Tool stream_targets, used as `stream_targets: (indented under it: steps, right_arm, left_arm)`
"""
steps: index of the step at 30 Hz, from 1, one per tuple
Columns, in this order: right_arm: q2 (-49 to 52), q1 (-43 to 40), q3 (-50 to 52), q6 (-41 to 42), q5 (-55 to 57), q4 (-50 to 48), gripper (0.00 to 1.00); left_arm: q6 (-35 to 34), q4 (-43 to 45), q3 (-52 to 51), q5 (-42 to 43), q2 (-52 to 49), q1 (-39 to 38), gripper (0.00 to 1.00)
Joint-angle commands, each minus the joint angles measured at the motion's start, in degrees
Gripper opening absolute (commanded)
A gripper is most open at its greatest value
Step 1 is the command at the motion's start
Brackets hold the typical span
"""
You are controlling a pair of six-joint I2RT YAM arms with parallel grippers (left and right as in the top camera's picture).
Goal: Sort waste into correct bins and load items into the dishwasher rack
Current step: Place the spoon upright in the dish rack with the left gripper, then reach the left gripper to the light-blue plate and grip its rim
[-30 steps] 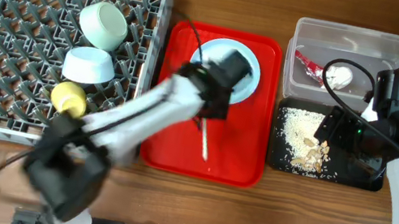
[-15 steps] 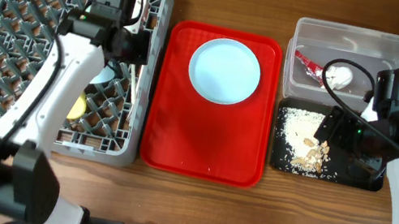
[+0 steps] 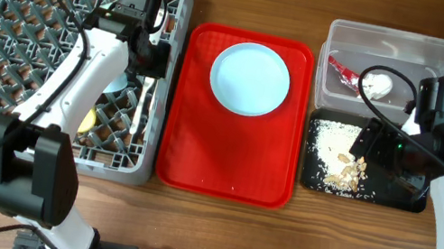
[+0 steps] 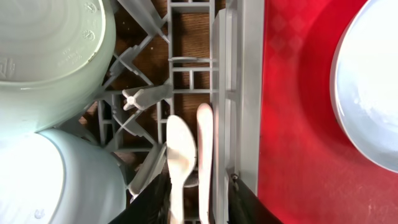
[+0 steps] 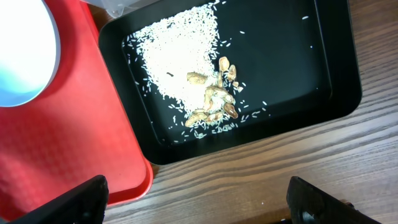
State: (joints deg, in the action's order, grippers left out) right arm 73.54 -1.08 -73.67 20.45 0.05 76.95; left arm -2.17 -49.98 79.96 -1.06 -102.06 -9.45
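Left fingers [image 4: 154, 202] opening around spoon [image 4: 180, 152], fork [image 4: 204, 140] over rack [image 4: 249, 93]; right fingers [image 5: 81, 199] apart above black tray [image 5: 298, 56] on wooden table [image 5: 261, 186].

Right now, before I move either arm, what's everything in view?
Grey plastic pegged dishwasher rack: one, left.
Pale green bowls: two, in rack.
Small yellow cup: one, in rack, partly hidden.
White plastic spoon, second white utensil: in rack, by its wall.
Flat red serving tray: one, centre.
Round white plate: one, on it.
Clear plastic tub: one; holds red wrapper, white tissue ball.
Shallow black tray: one; holds rice crumbs.
Left gripper: around utensils.
Right gripper: open.
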Motion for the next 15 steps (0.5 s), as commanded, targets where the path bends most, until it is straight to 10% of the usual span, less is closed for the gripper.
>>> stream_targets:
  steps: [1,15]
  right_arm:
    - [-0.6,-0.1,-1.1,-0.8,-0.1,0.1,0.93]
    - [-0.6,-0.1,-1.1,-0.8,-0.1,-0.1,0.93]
  left_arm:
    - [0.4,-0.5,0.3,-0.7,-0.2,0.2,0.31]
    - [-1.2,10.7,0.6,11.8,6.5,-17.7,0.58]
